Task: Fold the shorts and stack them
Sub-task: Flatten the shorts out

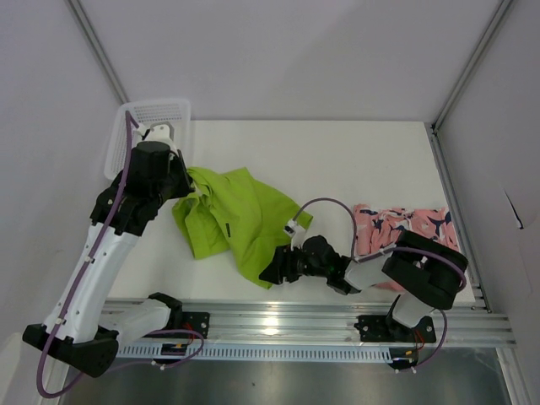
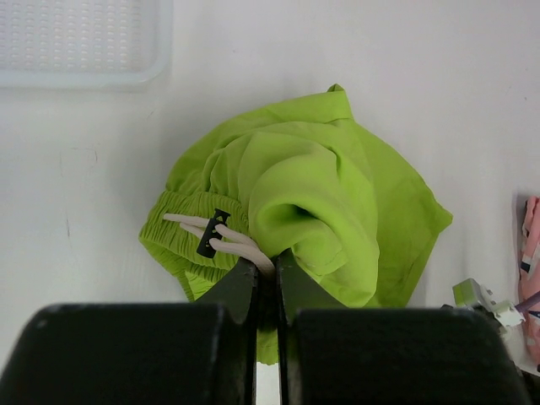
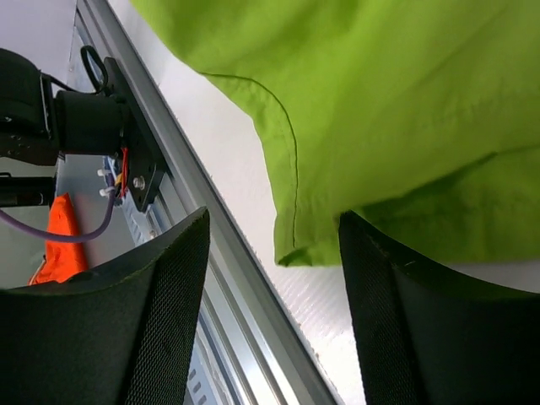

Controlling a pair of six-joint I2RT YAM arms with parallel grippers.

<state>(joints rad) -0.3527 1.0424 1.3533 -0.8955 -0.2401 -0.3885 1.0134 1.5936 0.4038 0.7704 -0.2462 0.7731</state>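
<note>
Both arms are at the lime green shorts (image 2: 337, 194): left gripper (image 2: 266, 261) pinched tight on a raised fold, right gripper (image 3: 274, 229) with jaws apart, a hem corner between them.

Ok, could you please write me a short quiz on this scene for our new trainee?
1. True or false: the left gripper is shut on the plain lime green fabric shorts.
2. Where do the pink fish-print fabric shorts lie? A) under the green shorts; B) on the white table, to the right of the green shorts; C) in the left gripper.
3. Fill in: the right gripper stands ____ around a hem corner of the green shorts.
Key: 1 true; 2 B; 3 open.
</note>
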